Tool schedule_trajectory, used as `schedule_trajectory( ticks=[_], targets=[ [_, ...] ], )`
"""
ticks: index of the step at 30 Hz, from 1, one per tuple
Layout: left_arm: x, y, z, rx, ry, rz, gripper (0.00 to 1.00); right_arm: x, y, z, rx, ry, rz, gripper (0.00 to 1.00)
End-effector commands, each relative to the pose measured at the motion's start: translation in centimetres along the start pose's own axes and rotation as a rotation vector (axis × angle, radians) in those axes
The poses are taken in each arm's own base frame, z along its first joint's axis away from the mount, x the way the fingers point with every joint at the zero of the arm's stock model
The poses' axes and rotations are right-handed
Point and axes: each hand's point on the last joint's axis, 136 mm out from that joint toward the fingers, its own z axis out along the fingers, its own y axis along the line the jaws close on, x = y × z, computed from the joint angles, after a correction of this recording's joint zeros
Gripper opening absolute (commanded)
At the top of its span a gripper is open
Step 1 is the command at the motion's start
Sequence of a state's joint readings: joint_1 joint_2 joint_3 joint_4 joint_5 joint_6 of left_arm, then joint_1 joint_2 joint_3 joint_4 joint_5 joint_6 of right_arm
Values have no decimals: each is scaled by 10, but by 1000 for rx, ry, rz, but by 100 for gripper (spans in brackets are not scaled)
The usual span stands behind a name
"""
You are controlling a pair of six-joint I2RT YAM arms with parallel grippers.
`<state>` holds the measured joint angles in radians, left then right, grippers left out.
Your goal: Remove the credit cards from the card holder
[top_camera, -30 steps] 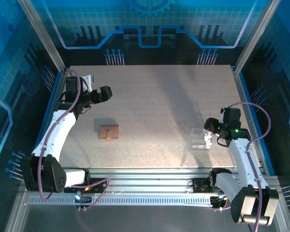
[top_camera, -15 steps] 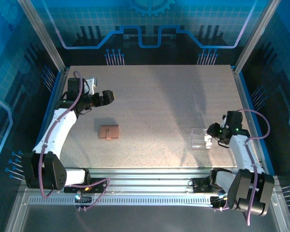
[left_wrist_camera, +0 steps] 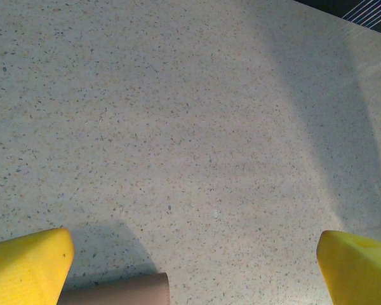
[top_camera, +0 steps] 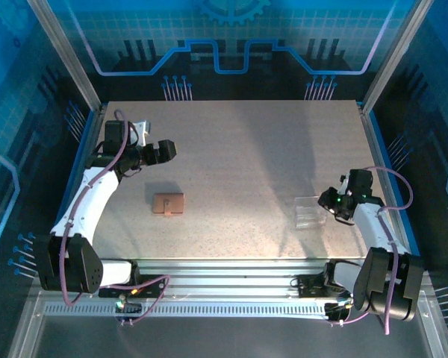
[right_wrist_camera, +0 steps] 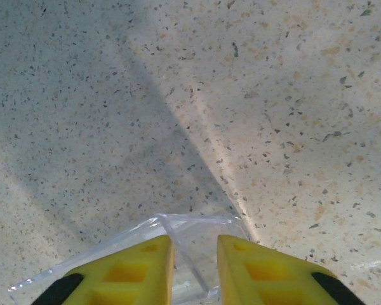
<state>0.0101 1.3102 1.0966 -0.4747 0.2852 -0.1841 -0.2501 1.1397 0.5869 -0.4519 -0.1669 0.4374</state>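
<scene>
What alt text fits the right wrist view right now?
The right gripper, its yellow fingers narrowly apart, straddles a wall of a clear plastic container at the bottom of the frame. Beyond it stretches a speckled table, crossed by a broad diagonal shadow.

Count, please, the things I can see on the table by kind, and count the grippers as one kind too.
card holder: 1
clear plastic container: 1
grippers: 2, the left gripper and the right gripper
Total: 4
</scene>
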Motion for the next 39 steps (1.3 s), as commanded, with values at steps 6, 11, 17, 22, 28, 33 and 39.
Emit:
schedule_trajectory(
  ticks=[6,11,17,22,28,33,39],
  targets=[
    [10,3,7,-1,44,-5,99,6,9,0,-41,10,-2,19],
    [10,3,7,3,46,-12,99,13,17,4,-44,23,-18,16],
    [11,3,8,5,47,-15,99,20,28,6,-45,34,-63,10],
    [11,3,9,8,53,-18,99,20,43,5,-46,26,-105,7],
    [14,5,11,5,66,-20,99,12,86,12,-82,13,-163,0],
    [20,4,16,24,87,-45,99,3,141,29,-111,24,-250,0],
    [22,5,17,21,97,-39,99,-6,216,55,-134,31,-369,0]
  ],
)
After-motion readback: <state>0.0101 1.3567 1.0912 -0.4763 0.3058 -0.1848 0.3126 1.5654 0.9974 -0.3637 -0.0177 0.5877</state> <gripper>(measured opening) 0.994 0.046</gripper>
